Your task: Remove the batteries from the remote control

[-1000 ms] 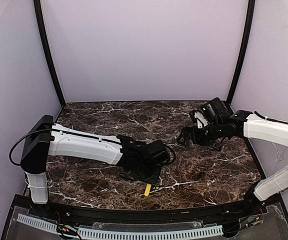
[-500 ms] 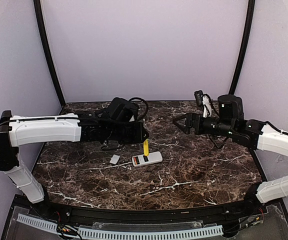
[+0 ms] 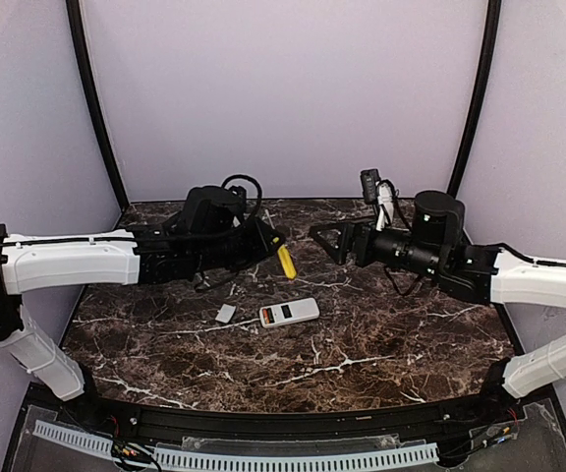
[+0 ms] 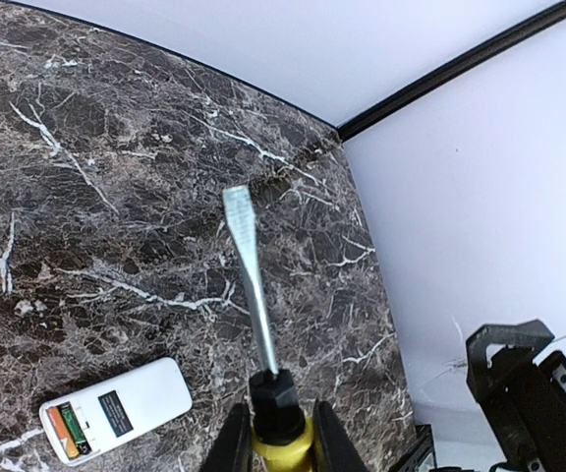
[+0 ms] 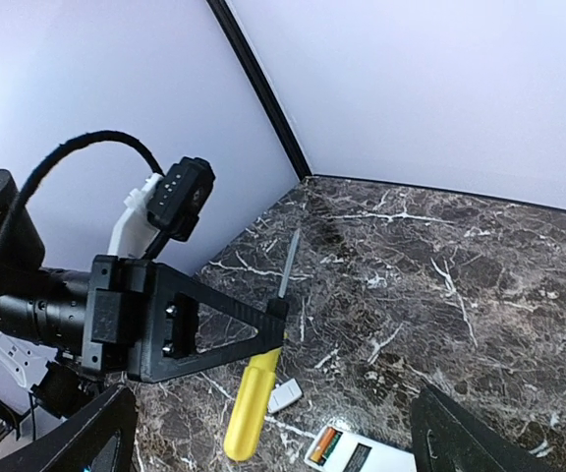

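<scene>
The white remote control [image 3: 289, 313] lies flat on the marble table with its battery bay open; it also shows in the left wrist view [image 4: 116, 418] and the right wrist view [image 5: 360, 456]. An orange battery [image 4: 59, 431] [image 5: 326, 443] sits in the bay at one end. My left gripper [image 3: 275, 246] [image 4: 276, 418] is shut on a yellow-handled screwdriver [image 3: 285, 261] [image 4: 254, 285] [image 5: 252, 393], held in the air behind the remote. My right gripper [image 3: 324, 241] [image 5: 278, 433] is open wide and empty, just right of the screwdriver.
A small white square cover piece [image 3: 225, 314] [image 5: 285, 395] lies left of the remote. Lilac walls and black corner posts [image 3: 475, 98] close the back and sides.
My left arm rose from the table's near middle with the screwdriver and now hovers behind the remote, uncovering the remote and cover. My right gripper moved left toward the screwdriver.
</scene>
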You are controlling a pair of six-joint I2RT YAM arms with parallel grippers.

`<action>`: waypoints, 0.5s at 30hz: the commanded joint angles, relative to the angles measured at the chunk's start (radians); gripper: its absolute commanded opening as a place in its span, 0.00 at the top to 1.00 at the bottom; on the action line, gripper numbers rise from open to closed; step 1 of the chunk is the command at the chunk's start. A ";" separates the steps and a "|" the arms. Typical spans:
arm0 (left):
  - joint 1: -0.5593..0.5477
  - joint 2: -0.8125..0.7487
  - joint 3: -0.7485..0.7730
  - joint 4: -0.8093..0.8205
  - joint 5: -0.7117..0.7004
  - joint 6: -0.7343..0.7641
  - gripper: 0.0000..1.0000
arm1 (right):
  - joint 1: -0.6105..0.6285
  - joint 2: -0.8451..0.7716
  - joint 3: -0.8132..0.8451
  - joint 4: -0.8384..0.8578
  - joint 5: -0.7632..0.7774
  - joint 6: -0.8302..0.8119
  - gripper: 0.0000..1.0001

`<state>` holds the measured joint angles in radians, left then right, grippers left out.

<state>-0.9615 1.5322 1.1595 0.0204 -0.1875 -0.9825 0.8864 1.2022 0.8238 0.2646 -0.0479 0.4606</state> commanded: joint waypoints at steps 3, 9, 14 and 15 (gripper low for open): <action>0.019 -0.055 -0.061 0.206 -0.032 -0.124 1.00 | 0.062 0.067 -0.020 0.221 0.100 -0.039 0.05; 0.021 -0.069 -0.113 0.330 -0.054 -0.173 1.00 | 0.080 0.143 -0.008 0.299 0.107 -0.071 0.07; 0.022 -0.076 -0.165 0.411 -0.070 -0.223 1.00 | 0.092 0.180 -0.003 0.351 0.118 -0.077 0.11; 0.023 -0.078 -0.172 0.441 -0.069 -0.231 1.00 | 0.096 0.187 -0.002 0.361 0.118 -0.076 0.11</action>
<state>-0.9443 1.4956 1.0298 0.3393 -0.2325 -1.1576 0.9638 1.3651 0.8185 0.5163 0.0463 0.4034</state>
